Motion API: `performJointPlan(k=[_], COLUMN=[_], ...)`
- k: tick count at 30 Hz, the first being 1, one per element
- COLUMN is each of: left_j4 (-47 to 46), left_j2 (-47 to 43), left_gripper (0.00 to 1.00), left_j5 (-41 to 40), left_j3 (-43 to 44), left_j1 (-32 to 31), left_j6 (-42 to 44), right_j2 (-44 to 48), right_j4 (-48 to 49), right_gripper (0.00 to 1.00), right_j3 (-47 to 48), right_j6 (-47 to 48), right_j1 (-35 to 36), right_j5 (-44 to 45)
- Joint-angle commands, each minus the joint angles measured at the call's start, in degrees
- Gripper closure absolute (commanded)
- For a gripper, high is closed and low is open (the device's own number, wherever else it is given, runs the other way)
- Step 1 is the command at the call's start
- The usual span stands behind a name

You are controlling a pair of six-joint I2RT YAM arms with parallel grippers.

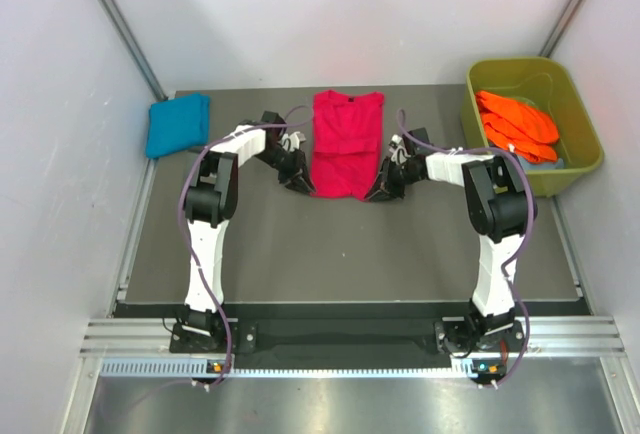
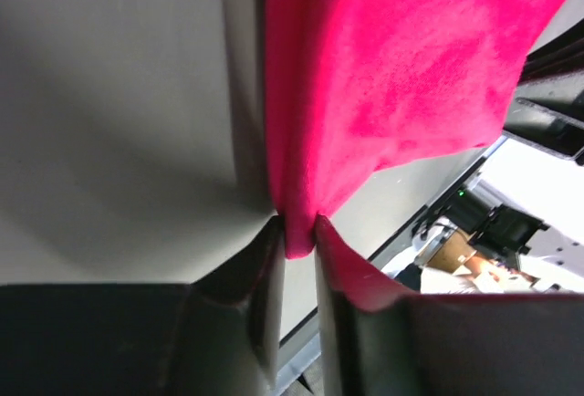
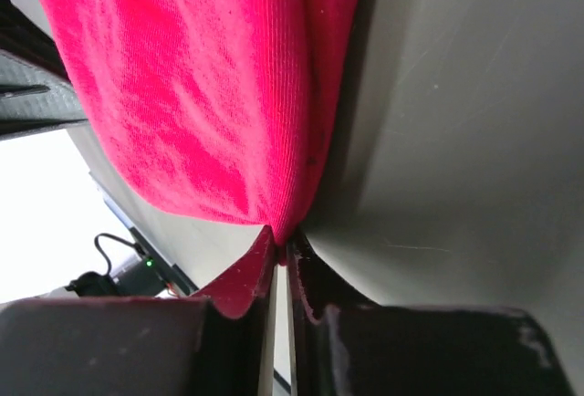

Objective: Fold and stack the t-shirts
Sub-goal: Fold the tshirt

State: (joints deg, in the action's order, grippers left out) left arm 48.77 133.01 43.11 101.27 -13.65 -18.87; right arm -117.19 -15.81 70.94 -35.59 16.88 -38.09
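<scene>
The crimson-pink t-shirt (image 1: 345, 144) lies at the middle back of the table, its near part doubled over. My left gripper (image 1: 297, 180) is shut on its near left corner; the left wrist view shows the cloth (image 2: 392, 77) pinched between the fingers (image 2: 265, 268). My right gripper (image 1: 380, 191) is shut on its near right corner; the right wrist view shows the cloth (image 3: 201, 95) clamped at the fingertips (image 3: 301, 273). A folded teal-blue t-shirt (image 1: 177, 124) lies at the back left. Bright orange t-shirts (image 1: 515, 124) lie in the tub.
The olive-green plastic tub (image 1: 580, 169) stands at the back right corner. The dark table (image 1: 340, 254) ends in a metal rail at the near edge. White walls close in on both sides.
</scene>
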Motion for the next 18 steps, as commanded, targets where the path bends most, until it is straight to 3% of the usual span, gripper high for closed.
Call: performJointPlan(k=[1, 4, 18], left_j4=[-0.87, -0.87, 1.94], left_j2=[-0.29, -1.34, -13.3], left_gripper=[0.84, 1.0, 1.0], left_j5=[2.68, 3.03, 2.06], left_j3=[-0.72, -0.9, -1.25], left_j1=[-0.24, -0.15, 0.11], left_j6=[0.15, 0.07, 4.37], right_j2=[1.08, 2.83, 20.14], right_j4=[1.4, 1.05, -2.91], right_gripper=[0.98, 1.0, 1.0], right_j3=[1.13, 0.26, -5.98], right_j6=[0.79, 1.05, 5.1], right_j1=[0.61, 0.26, -3.7], right_j5=[0.55, 0.99, 0.73])
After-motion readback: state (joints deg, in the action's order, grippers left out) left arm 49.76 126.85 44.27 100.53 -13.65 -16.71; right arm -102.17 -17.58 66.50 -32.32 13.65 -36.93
